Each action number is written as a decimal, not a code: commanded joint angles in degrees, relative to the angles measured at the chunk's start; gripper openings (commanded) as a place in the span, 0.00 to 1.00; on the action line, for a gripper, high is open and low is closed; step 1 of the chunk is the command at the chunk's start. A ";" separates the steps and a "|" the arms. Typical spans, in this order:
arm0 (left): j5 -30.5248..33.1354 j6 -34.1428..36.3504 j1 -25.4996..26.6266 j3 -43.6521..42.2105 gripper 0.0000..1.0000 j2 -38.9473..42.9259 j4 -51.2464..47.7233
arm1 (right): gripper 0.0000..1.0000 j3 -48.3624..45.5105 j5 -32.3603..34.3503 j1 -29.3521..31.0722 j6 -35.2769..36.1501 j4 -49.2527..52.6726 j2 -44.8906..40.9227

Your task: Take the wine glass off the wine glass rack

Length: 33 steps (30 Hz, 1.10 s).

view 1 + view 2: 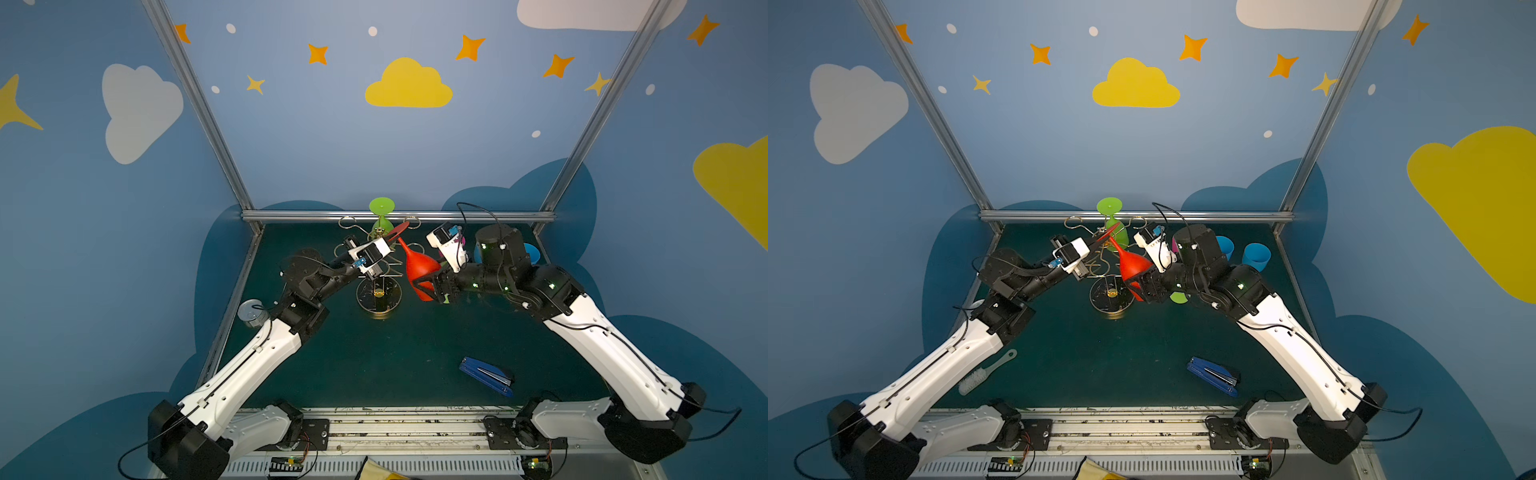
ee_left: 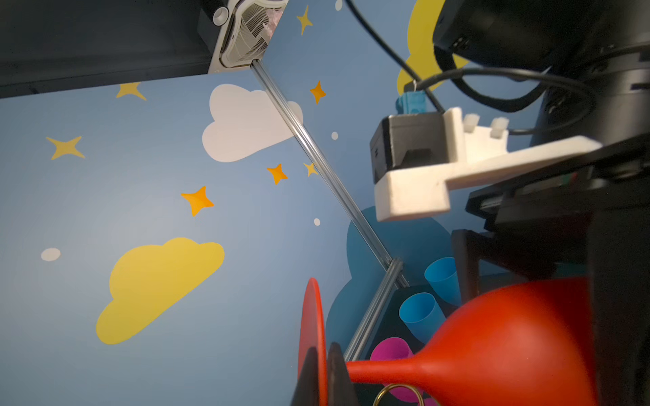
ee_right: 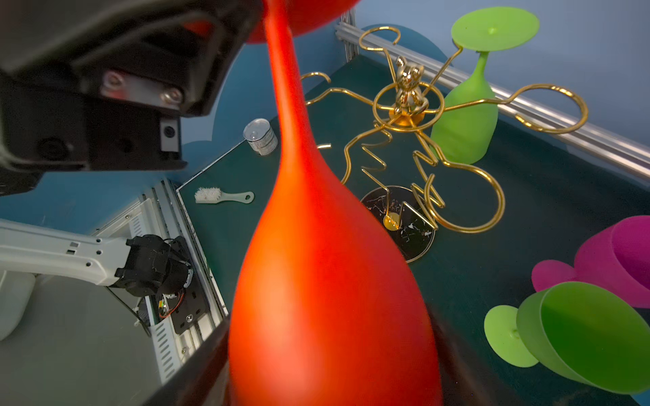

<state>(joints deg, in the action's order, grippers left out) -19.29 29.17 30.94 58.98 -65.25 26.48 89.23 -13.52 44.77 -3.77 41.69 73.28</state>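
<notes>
Wine glass (image 1: 419, 266), left claw (image 1: 391, 240) pinching foot, right claw (image 1: 426, 289) gripping bowl, rack (image 1: 379, 296) just beside

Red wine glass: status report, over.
Left gripper shut on red wine glass foot. Right gripper grips its bowl. Glass tilted beside wine glass rack. Green glass hangs on rack behind.

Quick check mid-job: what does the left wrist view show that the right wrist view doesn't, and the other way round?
Left wrist only: the left end effector shut on the foot of the red wine glass, and two blue cups.
Right wrist only: a green wine glass hanging from the wine glass rack, a can, a brush, and a second green wine glass lying on its side.
Both: the red wine glass, the wine glass rack and a magenta glass.
</notes>
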 commanded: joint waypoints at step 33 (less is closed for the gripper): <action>7.39 -42.65 -1.73 -2.54 0.03 1.51 1.29 | 0.60 -22.86 -6.25 -13.21 -20.30 -34.75 -18.10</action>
<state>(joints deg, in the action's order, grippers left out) -10.48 -12.14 29.52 57.19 -64.71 24.67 64.60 -20.45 31.90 -22.46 7.46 52.77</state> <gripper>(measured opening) 0.049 0.603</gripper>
